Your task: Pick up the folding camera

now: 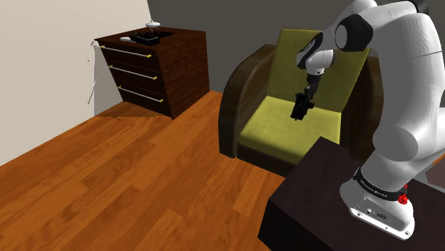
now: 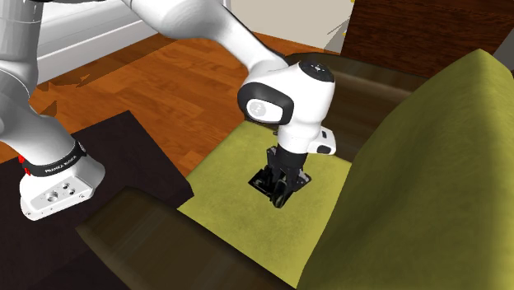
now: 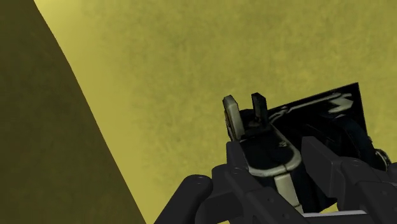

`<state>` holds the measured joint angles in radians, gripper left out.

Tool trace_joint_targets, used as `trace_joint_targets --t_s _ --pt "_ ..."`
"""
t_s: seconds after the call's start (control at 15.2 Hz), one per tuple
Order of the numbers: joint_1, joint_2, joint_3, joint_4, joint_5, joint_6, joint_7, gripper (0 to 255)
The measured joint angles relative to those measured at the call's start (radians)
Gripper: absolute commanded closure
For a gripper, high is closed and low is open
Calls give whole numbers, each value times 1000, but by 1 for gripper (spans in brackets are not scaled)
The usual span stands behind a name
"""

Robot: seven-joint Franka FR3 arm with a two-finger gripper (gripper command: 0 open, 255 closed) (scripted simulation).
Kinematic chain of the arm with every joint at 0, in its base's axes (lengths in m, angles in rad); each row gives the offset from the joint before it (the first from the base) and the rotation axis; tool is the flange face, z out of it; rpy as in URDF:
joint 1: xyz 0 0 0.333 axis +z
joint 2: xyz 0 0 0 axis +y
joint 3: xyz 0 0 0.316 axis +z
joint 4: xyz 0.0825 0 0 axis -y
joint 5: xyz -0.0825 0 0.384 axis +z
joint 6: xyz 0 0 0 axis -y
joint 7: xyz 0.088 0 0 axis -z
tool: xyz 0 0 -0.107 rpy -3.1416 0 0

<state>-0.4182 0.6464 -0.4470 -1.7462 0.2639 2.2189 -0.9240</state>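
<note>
Gripping the black folding camera (image 3: pixel 318 108) in my hand (image 3: pixel 280 156), fingers closed on it, with the yellow-green armchair seat cushion (image 3: pixel 159 76) close beneath the hand, I judge the hold off-centre, so the camera's hinged front could swing and twist it loose during lifting.

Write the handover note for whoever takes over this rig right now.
Gripper: shut on the folding camera, fingers clasping its black body.
Where: gripper and camera are over the yellow-green seat cushion of the armchair.
Done: approach and grasp.
Left: lift the camera clear. I cannot tell whether it is off the cushion yet, so check that before moving away.
</note>
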Motion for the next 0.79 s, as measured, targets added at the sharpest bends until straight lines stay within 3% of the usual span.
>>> trace_joint_targets --t_s 0.79 --pt "26 -102 -34 9 -47 -105 22 255"
